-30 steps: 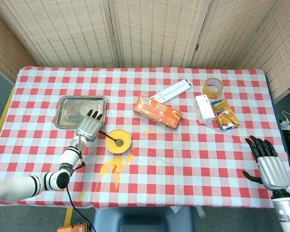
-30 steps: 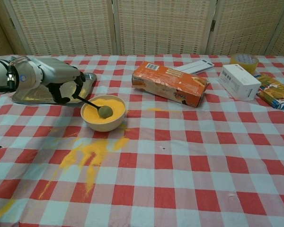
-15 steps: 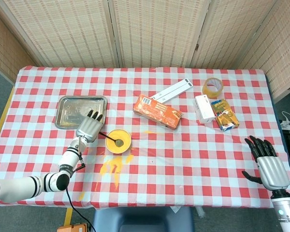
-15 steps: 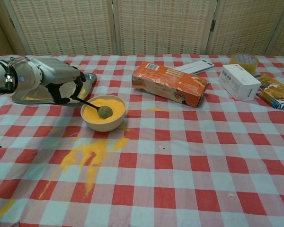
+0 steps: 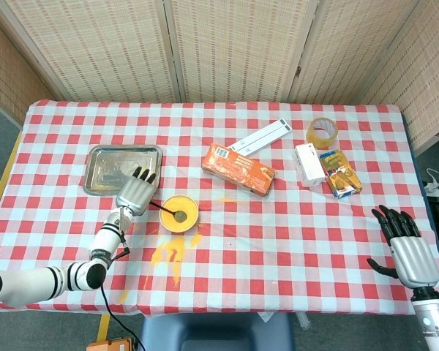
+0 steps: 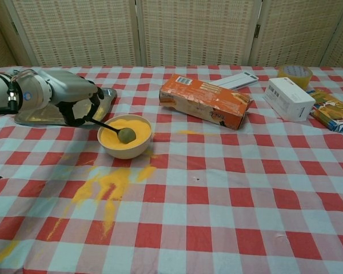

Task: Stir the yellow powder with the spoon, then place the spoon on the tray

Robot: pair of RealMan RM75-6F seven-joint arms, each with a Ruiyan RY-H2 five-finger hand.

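My left hand (image 6: 74, 100) pinches the dark thin-handled spoon (image 6: 115, 129); its head rests in the yellow powder (image 6: 126, 132) inside the small white bowl (image 6: 124, 149). I fear a fast stir tips the bowl and spills more powder beside the metal tray (image 5: 102, 162). My right hand (image 5: 408, 248) hangs open, holding nothing.

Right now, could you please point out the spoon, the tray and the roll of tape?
spoon (image 6: 126, 135): chest view, on its bowl.
tray (image 5: 95, 152): head view, on its far left rim.
roll of tape (image 5: 322, 131): head view, on its ring.
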